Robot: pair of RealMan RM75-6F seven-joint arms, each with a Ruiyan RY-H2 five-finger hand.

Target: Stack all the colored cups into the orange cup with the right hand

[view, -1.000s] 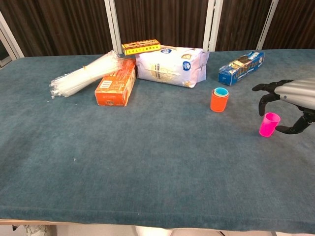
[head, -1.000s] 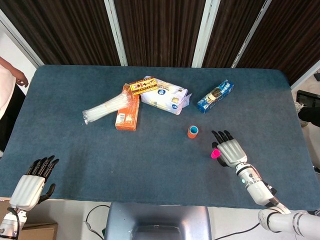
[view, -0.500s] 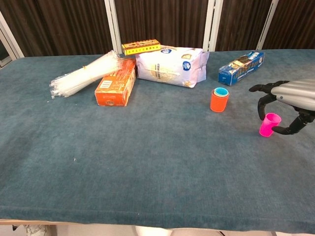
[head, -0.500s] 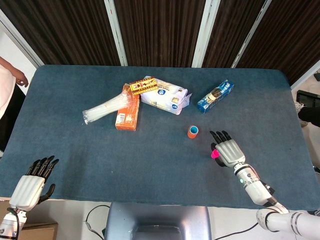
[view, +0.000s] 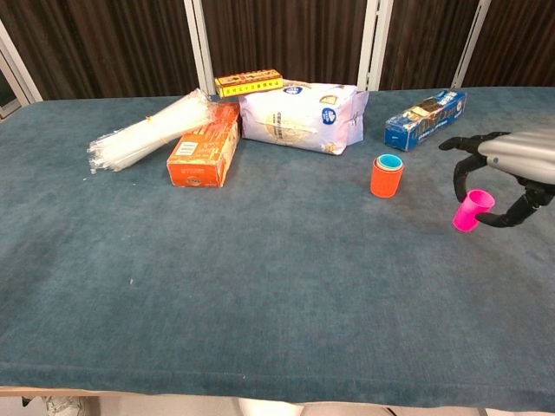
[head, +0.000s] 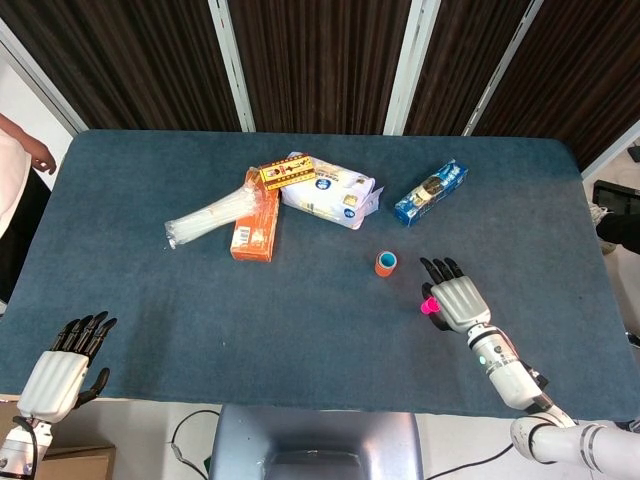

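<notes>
Dark curtains hang behind a blue-grey tabletop that carries a loose cluster of packages and two small cup groups.

From the head view the whole layout shows: the left hand rests at the near left corner of the tabletop, fingers spread and holding nothing, well apart from everything else. That hand does not appear in the chest view at all. A person's arm also shows at the far left edge, only from above.

The chest view gives what the overhead angle hides. The orange cup stands upright with a blue cup nested inside it, its rim just above the orange one. To its right, the pink cup is tilted, its mouth leaning toward the right hand, and is pinched between a fingertip on its far side and the thumb on its near side. Whether its base touches the tabletop cannot be told. In the head view the pink cup is mostly visible at the right hand's left side.

The pink cup lies near the orange cup, to its right and nearer the robot. Behind lie an orange box, a bundle of clear-wrapped straws, a white bag, a yellow box and a blue packet.
</notes>
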